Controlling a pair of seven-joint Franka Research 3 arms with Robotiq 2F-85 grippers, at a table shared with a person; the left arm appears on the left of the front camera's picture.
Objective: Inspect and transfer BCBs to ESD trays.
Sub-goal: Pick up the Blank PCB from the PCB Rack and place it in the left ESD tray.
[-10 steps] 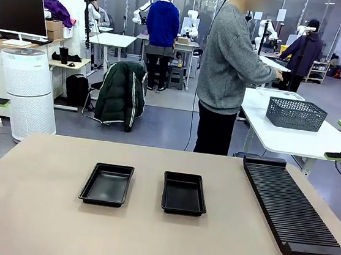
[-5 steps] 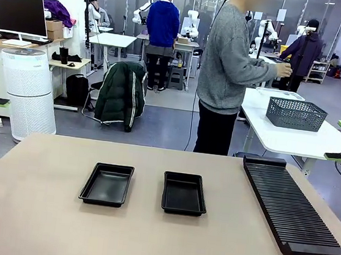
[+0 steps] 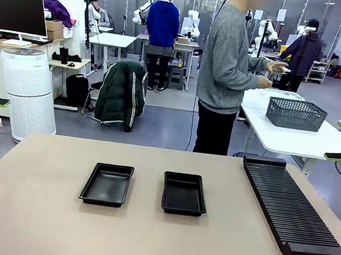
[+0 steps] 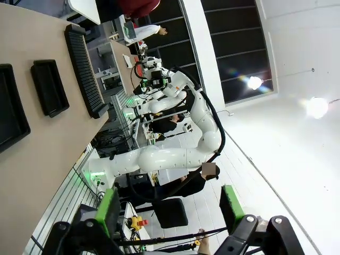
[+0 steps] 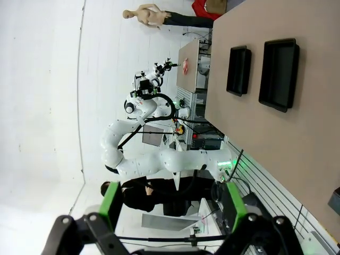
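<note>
Two black ESD trays (image 3: 107,184) (image 3: 184,193) lie side by side, empty, in the middle of the tan table. The BCBs are out of view. In the left wrist view my left gripper (image 4: 170,210) stands open with nothing between its green pads, and the trays (image 4: 49,87) (image 4: 8,114) lie far off to its left. My right gripper (image 5: 171,206) is open and empty too, with the trays (image 5: 238,70) (image 5: 279,73) far away at the upper right. Both grippers are held off the table, well apart from the trays.
A long black ribbed rack (image 3: 294,206) lies along the table's right side. A person in a grey sweater (image 3: 227,60) stands beyond the far edge, turned towards a white side table with a grey basket (image 3: 296,113), hands (image 3: 269,74) raised.
The person's hands have come back from reaching over the side table and are now held up near the chest. Trays, rack and both grippers have not moved.
</note>
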